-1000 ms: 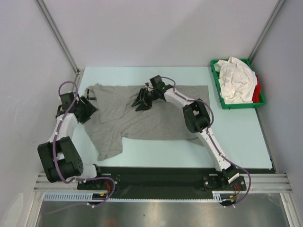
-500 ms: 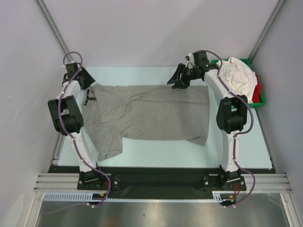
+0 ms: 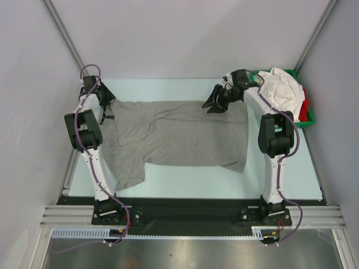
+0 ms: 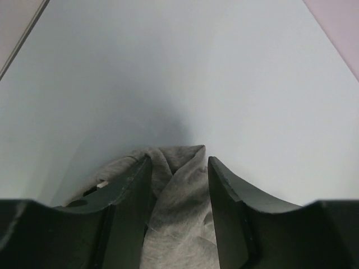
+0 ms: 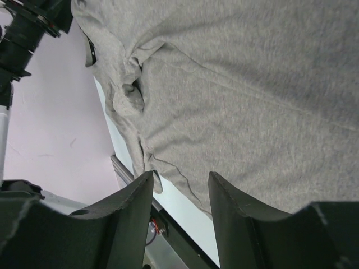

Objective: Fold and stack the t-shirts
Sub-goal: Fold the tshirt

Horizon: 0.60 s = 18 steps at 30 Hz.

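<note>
The grey t-shirt (image 3: 179, 137): its upper-left corner is being straddled by the left claw (image 4: 179, 163) — pinch unclear — right claw (image 5: 180, 178), spread, over top edge.

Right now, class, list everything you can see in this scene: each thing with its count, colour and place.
grey shirt: one, heather grey, spread flat across the middle of the table
white shirts: a heap, number unclear, white, piled in the tray
red shirt: one, red, in the tray, at the right of the white heap
tray: one, green, far right corner of the table
table: one, pale blue, under everything
left gripper: one, black, at the grey shirt's far left corner, cloth between its fingers
right gripper: one, black, open, over the grey shirt's far edge beside the tray
</note>
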Available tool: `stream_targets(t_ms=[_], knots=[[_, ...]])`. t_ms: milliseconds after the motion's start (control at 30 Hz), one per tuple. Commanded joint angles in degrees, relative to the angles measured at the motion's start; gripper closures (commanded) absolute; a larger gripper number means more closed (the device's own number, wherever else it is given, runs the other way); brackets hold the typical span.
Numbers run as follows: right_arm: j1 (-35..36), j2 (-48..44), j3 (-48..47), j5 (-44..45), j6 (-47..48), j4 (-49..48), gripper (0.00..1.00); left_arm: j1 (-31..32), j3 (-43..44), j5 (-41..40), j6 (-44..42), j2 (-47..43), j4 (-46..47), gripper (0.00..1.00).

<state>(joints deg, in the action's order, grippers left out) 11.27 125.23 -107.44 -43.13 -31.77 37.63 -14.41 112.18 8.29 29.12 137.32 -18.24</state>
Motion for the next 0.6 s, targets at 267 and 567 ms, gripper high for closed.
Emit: stream_targets(t_ms=[267,567], knots=[[-1.16,-0.43,0.38,-1.25,-1.45,-2.47,0.51,-0.35,4.19,0.67,1.29,2.69,-1.01,0.74],[-2.48,-0.51,1.71,5.24,-1.72,-1.94,0.52,-3.77,-0.38,-4.34,7.86,-2.84,8.03,0.97]])
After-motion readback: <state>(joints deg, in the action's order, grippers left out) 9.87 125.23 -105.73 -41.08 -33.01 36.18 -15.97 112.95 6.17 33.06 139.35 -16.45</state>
